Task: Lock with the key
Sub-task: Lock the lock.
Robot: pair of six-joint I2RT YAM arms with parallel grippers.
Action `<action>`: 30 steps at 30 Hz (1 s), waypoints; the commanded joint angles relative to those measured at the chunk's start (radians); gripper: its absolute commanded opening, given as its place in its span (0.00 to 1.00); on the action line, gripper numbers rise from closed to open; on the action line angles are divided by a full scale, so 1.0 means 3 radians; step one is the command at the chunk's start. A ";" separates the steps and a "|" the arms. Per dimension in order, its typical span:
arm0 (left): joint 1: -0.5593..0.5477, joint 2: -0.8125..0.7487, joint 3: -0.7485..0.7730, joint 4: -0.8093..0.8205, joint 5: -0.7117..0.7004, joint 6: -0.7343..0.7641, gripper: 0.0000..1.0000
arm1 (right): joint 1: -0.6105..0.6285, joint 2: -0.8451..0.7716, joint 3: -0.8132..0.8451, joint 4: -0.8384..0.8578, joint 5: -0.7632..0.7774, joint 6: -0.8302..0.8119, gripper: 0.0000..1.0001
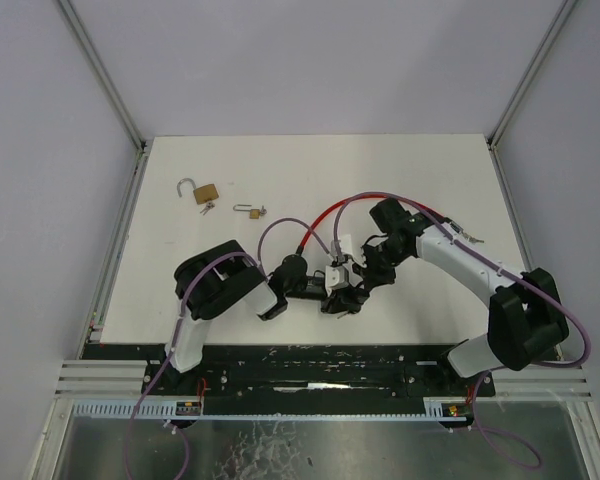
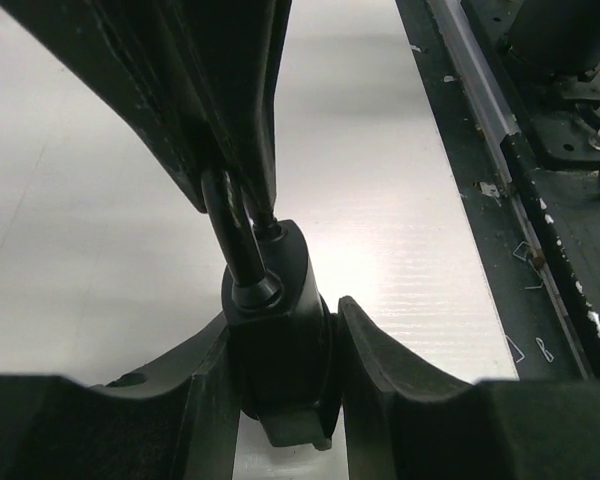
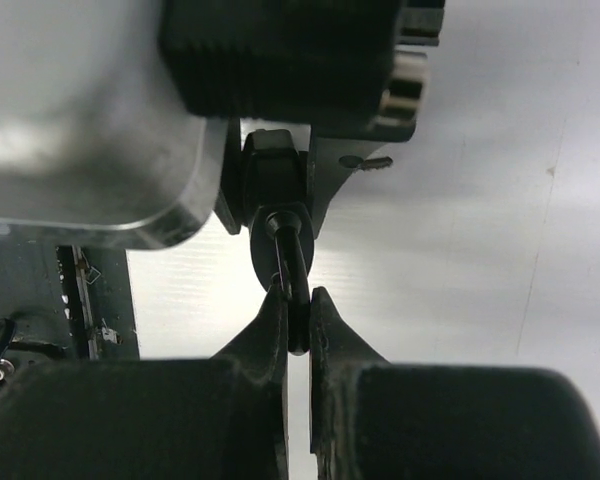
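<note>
Clamping the dark padlock point(image 2: 280, 300) by its body, the left gripper point(image 2: 280, 345) is squeezing both flanks, steadying it for the partner arm. (Ana)
And the right gripper point(image 3: 298, 318)? (Ben)
Pinching the shackle point(image 3: 288, 262) at that padlock's top, fingers nearly meeting, probably bracing it. (Ana)
Key? (Ben)
Not showing at the padlock. A brass padlock point(image 1: 206, 192) is lying well beyond it on the table point(image 1: 400, 180), open. (Ana)

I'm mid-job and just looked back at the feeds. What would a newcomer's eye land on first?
The two hands meeting over the table: the left hand clamps a black padlock by its body, while the right hand pinches its shackle. Off at the far left lie a large brass padlock, shackle open, and a small brass padlock.
</note>
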 commanded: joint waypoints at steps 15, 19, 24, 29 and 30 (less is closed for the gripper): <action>-0.0229 -0.0354 0.0260 0.1183 -0.0690 0.1247 0.00 | 0.0566 0.0285 -0.0398 0.0396 -0.0485 0.0309 0.00; -0.0348 -0.0323 0.0206 0.1182 -0.0718 0.1313 0.00 | 0.0588 0.0331 -0.0540 0.0347 -0.0476 0.0248 0.00; -0.0358 -0.0497 0.0013 0.1177 -0.0671 0.1317 0.00 | 0.0633 0.0243 -0.0285 0.0346 -0.0459 0.0315 0.00; -0.0360 -0.0459 0.0020 0.1177 -0.0585 0.1108 0.00 | 0.0130 -0.0348 -0.0397 0.0605 -0.0221 0.0565 0.00; -0.0360 -0.0463 0.0010 0.1176 -0.0582 0.1078 0.00 | 0.0054 -0.0474 -0.0412 0.0639 -0.0195 0.0587 0.00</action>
